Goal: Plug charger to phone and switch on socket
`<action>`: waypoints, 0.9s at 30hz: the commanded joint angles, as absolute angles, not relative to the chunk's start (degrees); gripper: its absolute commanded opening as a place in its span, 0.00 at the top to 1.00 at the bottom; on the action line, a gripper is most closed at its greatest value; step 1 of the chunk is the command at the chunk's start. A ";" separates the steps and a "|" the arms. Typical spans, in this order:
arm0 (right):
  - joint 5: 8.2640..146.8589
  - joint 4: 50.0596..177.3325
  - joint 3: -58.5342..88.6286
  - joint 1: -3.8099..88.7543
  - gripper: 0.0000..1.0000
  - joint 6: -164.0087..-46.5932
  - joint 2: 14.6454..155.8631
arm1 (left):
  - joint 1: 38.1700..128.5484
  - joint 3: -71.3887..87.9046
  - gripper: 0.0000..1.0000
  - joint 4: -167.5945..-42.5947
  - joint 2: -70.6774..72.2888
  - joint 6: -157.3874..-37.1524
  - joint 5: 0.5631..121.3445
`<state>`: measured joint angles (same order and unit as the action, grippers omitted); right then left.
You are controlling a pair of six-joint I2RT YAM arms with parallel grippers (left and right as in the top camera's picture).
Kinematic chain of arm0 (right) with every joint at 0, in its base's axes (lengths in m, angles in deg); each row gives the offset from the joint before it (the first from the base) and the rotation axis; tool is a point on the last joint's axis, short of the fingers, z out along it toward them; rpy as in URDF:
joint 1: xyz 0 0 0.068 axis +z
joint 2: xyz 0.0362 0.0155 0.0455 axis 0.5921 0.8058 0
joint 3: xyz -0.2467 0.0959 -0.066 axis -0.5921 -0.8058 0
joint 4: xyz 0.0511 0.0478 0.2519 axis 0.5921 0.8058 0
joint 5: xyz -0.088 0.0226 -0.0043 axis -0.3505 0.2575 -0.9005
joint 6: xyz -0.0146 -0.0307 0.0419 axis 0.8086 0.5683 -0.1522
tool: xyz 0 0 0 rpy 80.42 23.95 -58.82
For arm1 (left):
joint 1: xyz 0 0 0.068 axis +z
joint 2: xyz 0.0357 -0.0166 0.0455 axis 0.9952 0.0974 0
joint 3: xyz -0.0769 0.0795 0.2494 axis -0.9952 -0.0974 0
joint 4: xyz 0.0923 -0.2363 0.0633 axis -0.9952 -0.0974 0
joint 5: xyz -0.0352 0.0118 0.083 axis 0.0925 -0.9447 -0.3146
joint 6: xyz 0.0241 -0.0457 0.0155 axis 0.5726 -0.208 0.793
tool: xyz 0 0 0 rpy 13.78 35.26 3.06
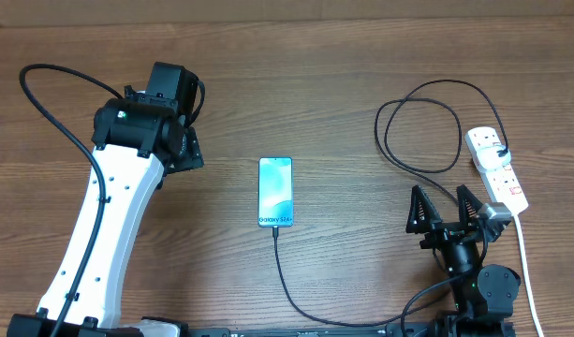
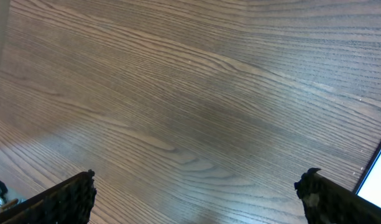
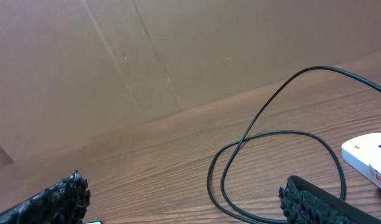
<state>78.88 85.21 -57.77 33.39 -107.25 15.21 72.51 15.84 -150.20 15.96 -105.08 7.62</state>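
Observation:
The phone point(image 1: 275, 192) lies flat mid-table, screen lit, its edge showing at the right of the left wrist view point(image 2: 378, 167). The charger's thin black cable point(image 1: 285, 271) meets the phone's near end, runs along the front edge and loops point(image 3: 265, 140) back to a white plug head point(image 1: 501, 151) seated in the white socket point(image 1: 498, 170), whose end also shows in the right wrist view point(image 3: 368, 159). My left gripper point(image 2: 195, 186) hangs open over bare wood left of the phone point(image 1: 188, 150). My right gripper point(image 1: 446, 208) is open beside the socket, empty point(image 3: 184, 194).
The socket's thick white cord point(image 1: 526, 257) runs toward the front right edge. A brown cardboard wall point(image 3: 146, 56) stands behind the table. The left arm's black cable point(image 1: 57, 103) arcs over the far left of the table.

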 commanded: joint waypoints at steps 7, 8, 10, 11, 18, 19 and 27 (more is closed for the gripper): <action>78.10 84.92 -58.38 33.57 0.00 -107.44 14.65 | 72.77 15.75 0.00 -150.09 16.27 -106.44 7.49; 78.10 84.92 -58.38 33.57 0.00 -107.44 14.65 | 72.77 15.75 0.00 -150.09 16.27 -106.44 7.49; 78.10 84.92 -58.38 33.57 0.00 -107.44 14.65 | 72.77 15.75 0.00 -150.09 16.27 -106.44 7.49; 78.10 84.92 -58.38 33.57 0.00 -107.44 14.65 | 72.77 15.75 0.01 -150.09 16.27 -106.44 7.49; 78.10 84.92 -58.38 33.57 0.00 -107.44 14.65 | 72.77 15.75 0.00 -150.09 16.27 -106.44 7.49; 78.10 84.92 -58.38 33.57 0.00 -107.44 14.65 | 72.77 15.75 0.00 -150.09 16.29 -106.44 7.49; 78.10 84.92 -58.38 33.57 0.00 -107.44 14.65 | 72.38 15.75 0.01 -150.09 12.18 -106.44 7.49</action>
